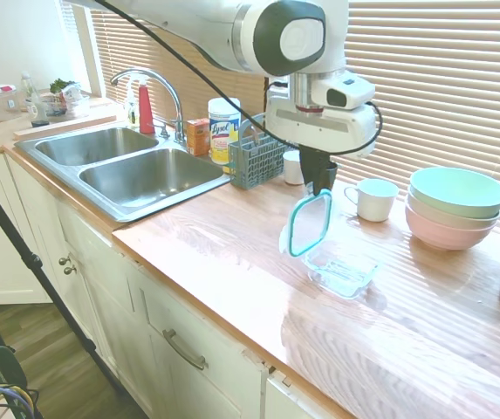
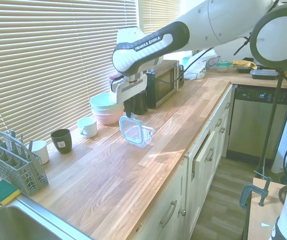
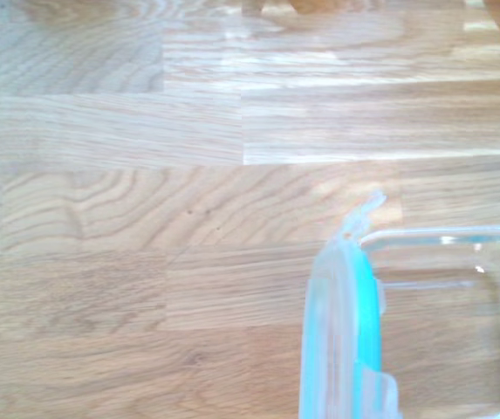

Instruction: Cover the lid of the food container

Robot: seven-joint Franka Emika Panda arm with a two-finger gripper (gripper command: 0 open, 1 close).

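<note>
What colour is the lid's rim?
Teal on the lid, clearest in the wrist view.

The gripper (image 1: pixel 320 185) fingertips are dark against the lid's (image 1: pixel 310 223) top edge in both exterior views — how far apart they stand cannot be told. In the wrist view the lid (image 3: pixel 341 336) shows edge-on, cut off at the bottom; the food container (image 3: pixel 459 305) runs off the right edge.
</note>
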